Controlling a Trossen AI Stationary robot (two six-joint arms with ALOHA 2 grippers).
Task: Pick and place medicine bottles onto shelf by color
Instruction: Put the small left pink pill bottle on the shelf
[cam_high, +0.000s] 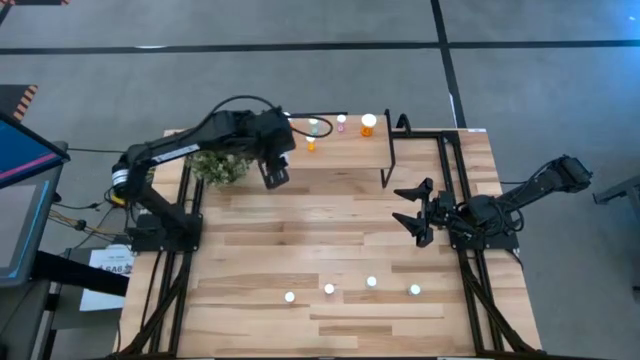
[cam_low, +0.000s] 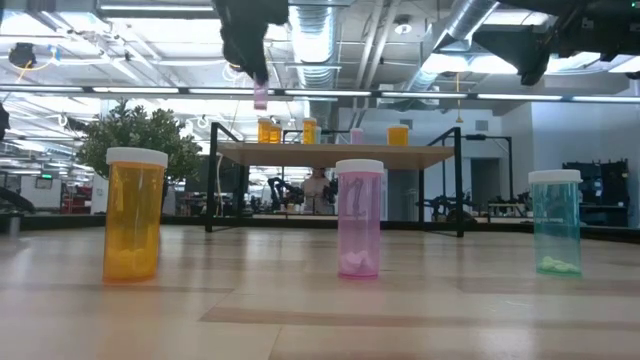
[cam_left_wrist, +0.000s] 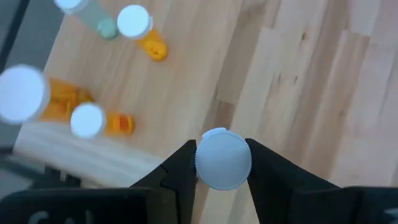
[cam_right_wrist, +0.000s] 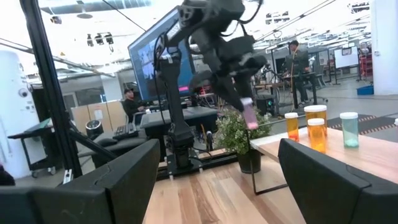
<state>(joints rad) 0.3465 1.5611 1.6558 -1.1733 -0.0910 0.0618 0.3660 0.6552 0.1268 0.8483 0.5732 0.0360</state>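
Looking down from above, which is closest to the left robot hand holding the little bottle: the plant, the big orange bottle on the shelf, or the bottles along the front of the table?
From the left hand:
1. Plant, just beside it.
2. Big orange bottle, across the shelf.
3. Front-row bottles, along the opposite table edge.

Grey floor (cam_high: 300, 25), seemingly taped lines

The left gripper (cam_high: 277, 177) hangs just off the shelf (cam_high: 345, 150), near its plant (cam_high: 220, 166) end. A few bottles (cam_high: 369, 124) stand along the shelf's far edge. Four more bottles (cam_high: 329, 289) sit in a row on the near surface (cam_high: 320, 220). The right gripper (cam_high: 410, 205) waits at the right side, fingers spread.
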